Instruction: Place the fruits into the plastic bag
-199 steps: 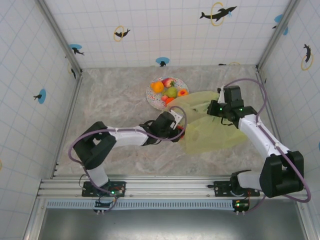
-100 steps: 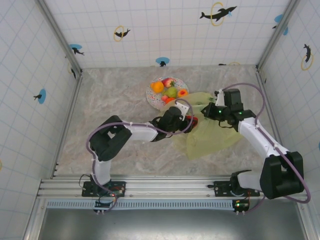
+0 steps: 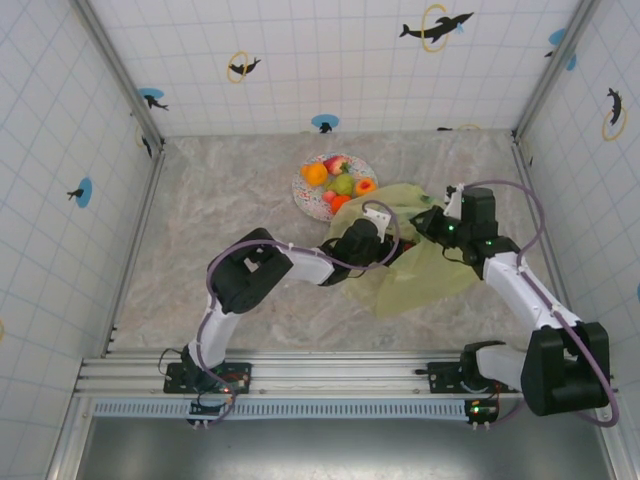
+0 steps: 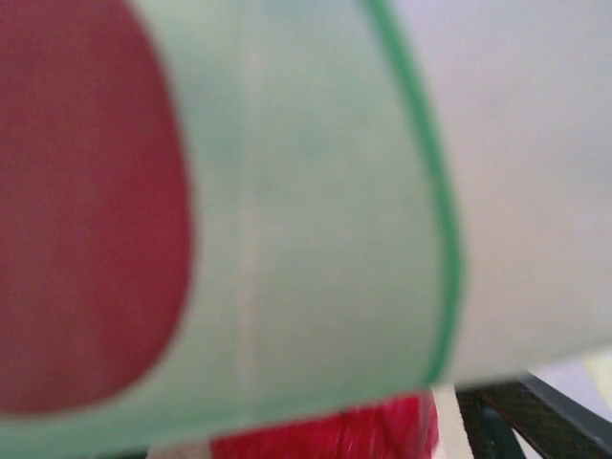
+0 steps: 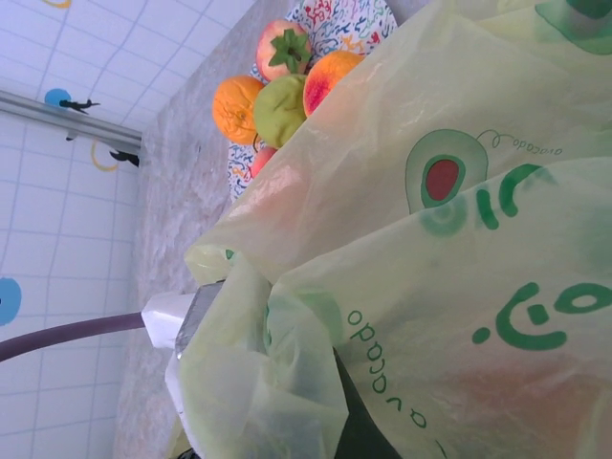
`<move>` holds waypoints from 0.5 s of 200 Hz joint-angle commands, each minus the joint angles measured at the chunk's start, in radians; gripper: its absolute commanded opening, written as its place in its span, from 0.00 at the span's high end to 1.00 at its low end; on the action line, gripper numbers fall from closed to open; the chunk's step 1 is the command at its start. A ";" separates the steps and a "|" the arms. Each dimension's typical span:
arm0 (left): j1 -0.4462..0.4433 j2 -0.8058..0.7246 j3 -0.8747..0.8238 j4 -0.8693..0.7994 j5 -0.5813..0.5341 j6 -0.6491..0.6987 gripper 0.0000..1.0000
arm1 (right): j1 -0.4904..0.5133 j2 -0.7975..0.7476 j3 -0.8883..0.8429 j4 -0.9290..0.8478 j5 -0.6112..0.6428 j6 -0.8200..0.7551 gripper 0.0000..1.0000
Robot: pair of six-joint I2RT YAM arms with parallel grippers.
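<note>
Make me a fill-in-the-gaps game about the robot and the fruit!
The orange fruit lies on the patterned ___.
The plastic bag shows green ___ pictures.
The robot's ___ hand pinches the bag's edge.
Missing words: plate, avocado, right.

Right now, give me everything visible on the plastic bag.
The plastic bag is translucent yellow-green crinkly film printed with green avocado halves and lettering. It lies crumpled on the marble-look table beside the plate. The right gripper pinches its far edge; the left gripper reaches into its mouth.
</note>
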 commanded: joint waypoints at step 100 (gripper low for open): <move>0.030 -0.268 -0.128 -0.125 0.055 0.138 0.10 | -0.058 -0.029 -0.012 -0.031 0.035 -0.060 1.00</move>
